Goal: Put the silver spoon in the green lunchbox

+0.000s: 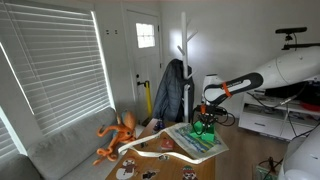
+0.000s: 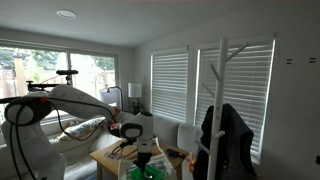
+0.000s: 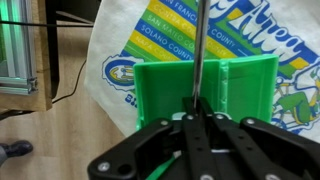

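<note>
Silver spoon [image 3: 197, 50] shows in the wrist view as a thin bright shaft running straight from the gripper [image 3: 198, 108] to the top edge. The jaws are drawn in narrow and pinch it (which end they hold I cannot tell). The shaft crosses in front of the green lunchbox [image 3: 240, 95], whose open hollow faces the camera. The box rests on a printed cloth bag [image 3: 120, 50] with yellow, blue and green lettering, spread over a wooden table [image 3: 60, 140]. In an exterior view the white arm [image 1: 245, 85] reaches in from the side. Its gripper [image 1: 205, 120] hangs directly above the green lunchbox [image 1: 205, 130], which sits on the bag [image 1: 195, 146] at the table's far end; the silver spoon is too small to make out here. An orange plush toy [image 1: 118, 135] lies near the table beside a pale couch [image 1: 60, 150], and a dark jacket [image 1: 170, 90] hangs on a white coat rack [image 1: 186, 45] behind. In an exterior view from the opposite side the arm [image 2: 70, 100] arches over, the gripper [image 2: 146, 152] pointing down just above the green lunchbox [image 2: 148, 172] at the bottom edge. The coat rack [image 2: 222, 80] and jacket [image 2: 228, 140] stand close by, in front of the blinds.
</note>
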`<state>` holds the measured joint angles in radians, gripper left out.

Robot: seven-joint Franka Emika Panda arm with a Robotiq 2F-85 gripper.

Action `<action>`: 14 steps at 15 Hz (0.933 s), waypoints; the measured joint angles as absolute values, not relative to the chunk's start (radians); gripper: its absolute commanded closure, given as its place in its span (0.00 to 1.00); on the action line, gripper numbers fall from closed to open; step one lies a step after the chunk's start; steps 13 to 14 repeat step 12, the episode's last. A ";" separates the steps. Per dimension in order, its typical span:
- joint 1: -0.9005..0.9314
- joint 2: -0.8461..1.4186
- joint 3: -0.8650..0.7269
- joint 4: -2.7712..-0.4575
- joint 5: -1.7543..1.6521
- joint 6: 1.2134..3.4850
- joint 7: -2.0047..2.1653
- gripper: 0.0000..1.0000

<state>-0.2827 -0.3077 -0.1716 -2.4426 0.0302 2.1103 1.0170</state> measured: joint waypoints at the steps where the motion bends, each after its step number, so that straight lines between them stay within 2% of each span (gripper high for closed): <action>1: -0.284 -0.301 -0.173 -2.442 0.030 2.107 1.014 0.65; 6: -0.285 -0.287 -0.176 -2.436 0.039 2.119 1.004 0.31; 10: -0.285 -0.379 -0.190 -2.434 0.098 2.184 0.915 0.05; 11: -0.286 -0.414 -0.198 -2.435 0.114 2.188 0.886 0.22; 12: -0.288 -0.436 -0.200 -2.434 0.117 2.185 0.878 0.15; 14: -0.288 -0.436 -0.200 -2.434 0.117 2.185 0.878 0.15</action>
